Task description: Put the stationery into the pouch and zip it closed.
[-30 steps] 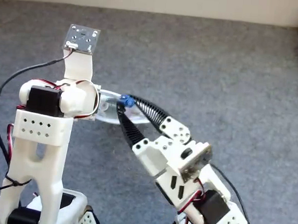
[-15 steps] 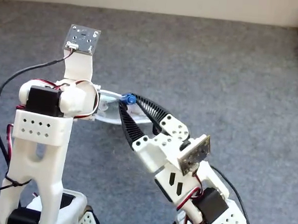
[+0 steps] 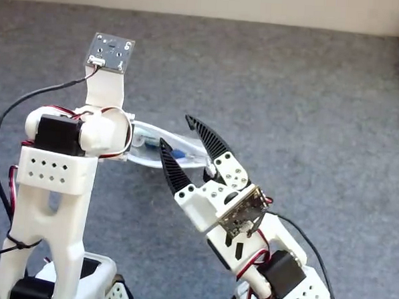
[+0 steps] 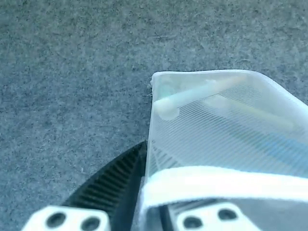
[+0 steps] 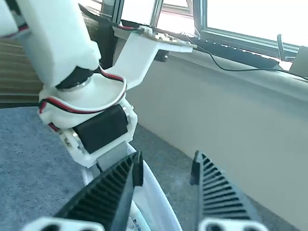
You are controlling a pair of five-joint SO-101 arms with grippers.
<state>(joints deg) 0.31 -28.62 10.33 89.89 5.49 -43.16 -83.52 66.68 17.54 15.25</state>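
The left gripper [image 4: 153, 166] pinches the translucent, ribbed pouch [image 4: 226, 130] on fuzzy grey carpet [image 3: 309, 95], and the right gripper's [image 3: 175, 129] ridged black jaws gape wide.

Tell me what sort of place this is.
Likely an indoor workroom or office: a grey felt-covered table, windows above a pale wall with a black cable on the sill, and a clear plastic pouch in the left tool.

- The pouch [image 3: 144, 146] is at the middle of the surface [image 3: 310, 88], with the stationery [image 4: 202, 94] inside it.
- The left arm's jaws clamp the pouch's left end, one on each side of it.
- The right arm's jaws stand spread above the pouch's middle: one tip is over the pouch, the other is past its far edge.
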